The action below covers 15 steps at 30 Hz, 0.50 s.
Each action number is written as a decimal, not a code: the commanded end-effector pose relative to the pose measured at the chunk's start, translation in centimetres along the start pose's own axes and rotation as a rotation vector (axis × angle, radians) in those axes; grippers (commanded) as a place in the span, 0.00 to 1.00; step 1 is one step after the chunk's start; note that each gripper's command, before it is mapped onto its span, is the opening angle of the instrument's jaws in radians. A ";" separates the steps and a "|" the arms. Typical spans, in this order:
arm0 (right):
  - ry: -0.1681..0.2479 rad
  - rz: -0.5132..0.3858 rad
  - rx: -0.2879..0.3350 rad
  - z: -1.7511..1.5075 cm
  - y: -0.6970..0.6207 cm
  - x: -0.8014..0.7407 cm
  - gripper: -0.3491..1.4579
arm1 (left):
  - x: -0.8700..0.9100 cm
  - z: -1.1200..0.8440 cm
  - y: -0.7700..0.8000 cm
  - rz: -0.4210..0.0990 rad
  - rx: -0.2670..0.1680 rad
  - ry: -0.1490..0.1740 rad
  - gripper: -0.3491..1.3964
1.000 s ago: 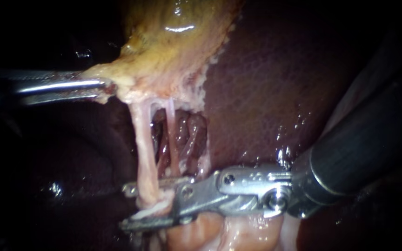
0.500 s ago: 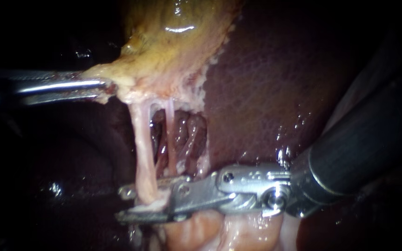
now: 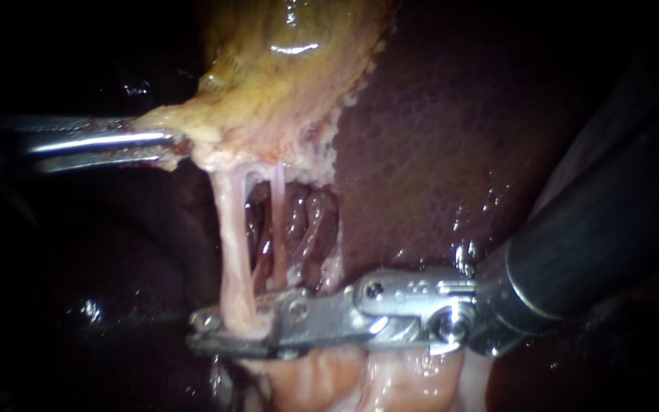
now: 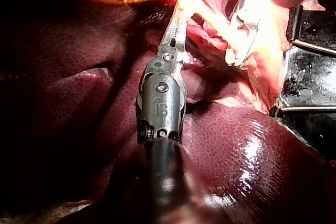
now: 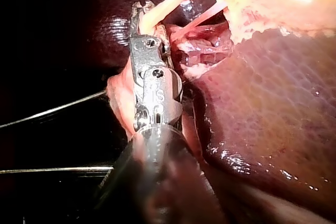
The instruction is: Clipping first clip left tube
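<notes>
The liver [image 3: 436, 152] lies wet and dark red, with the yellow gallbladder [image 3: 284, 69] above it. My left instrument [image 3: 175, 145] grips the gallbladder's pale lower edge. My right instrument [image 3: 206, 333] is clamped on the left tube [image 3: 234, 244] at its lower end, closed on it from both sides. Only the left wrist view shows a black frame [image 4: 310, 77] beside the liver. Both wrist views show two thin pale lines [image 5: 52, 111] crossing the dark beside my right instrument.
</notes>
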State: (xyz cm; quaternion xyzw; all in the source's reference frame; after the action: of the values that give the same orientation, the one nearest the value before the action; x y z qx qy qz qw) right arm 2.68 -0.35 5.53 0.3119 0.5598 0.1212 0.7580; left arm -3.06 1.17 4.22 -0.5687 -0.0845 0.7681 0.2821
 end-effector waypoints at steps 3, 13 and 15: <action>0.000 0.000 0.000 0.00 0.00 0.00 0.08 | 0.00 0.00 0.00 0.000 0.000 0.000 0.00; 0.001 0.033 0.011 -0.04 -0.02 0.07 0.00 | 0.00 0.00 0.00 0.000 0.000 0.000 0.00; 0.001 0.033 0.011 -0.04 -0.02 0.07 0.00 | 0.00 0.00 0.00 0.000 0.000 0.000 0.00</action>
State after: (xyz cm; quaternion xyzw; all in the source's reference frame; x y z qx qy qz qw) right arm 2.66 -0.32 5.46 0.3248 0.5555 0.1316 0.7541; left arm -3.06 1.17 4.22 -0.5685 -0.0845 0.7681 0.2824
